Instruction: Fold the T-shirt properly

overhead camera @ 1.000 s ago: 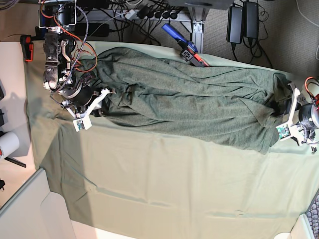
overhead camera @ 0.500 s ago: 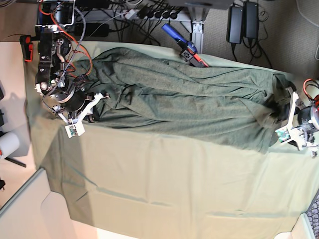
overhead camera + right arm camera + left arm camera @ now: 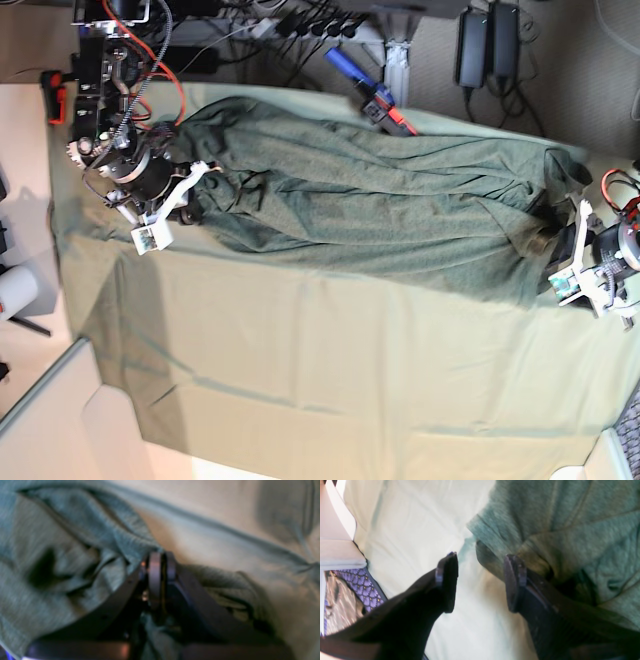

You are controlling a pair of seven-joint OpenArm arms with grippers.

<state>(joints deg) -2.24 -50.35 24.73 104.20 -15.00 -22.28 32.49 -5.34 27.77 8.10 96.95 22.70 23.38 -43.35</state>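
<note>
The T-shirt [image 3: 380,205] lies bunched in long wrinkles across the far half of the mint table cloth [image 3: 330,370], its long axis running nine to three o'clock — thin, heathered olive knit. At nine o'clock the right gripper [image 3: 160,566] is clenched on a fold of the knit; at three o'clock the left gripper [image 3: 480,580] stands spread, one finger [image 3: 515,582] touching a hemmed edge — nothing grasped.

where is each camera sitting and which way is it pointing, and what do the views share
Base: overhead, looking down on the T-shirt spread over the table cloth; both arms show.
Left wrist: on the left arm, looking along its open left pincer at the shirt's edge and bare cloth.
Right wrist: on the right arm, looking along the right pincer, shut on shirt fabric.
Shared: all three show the T-shirt.
</note>
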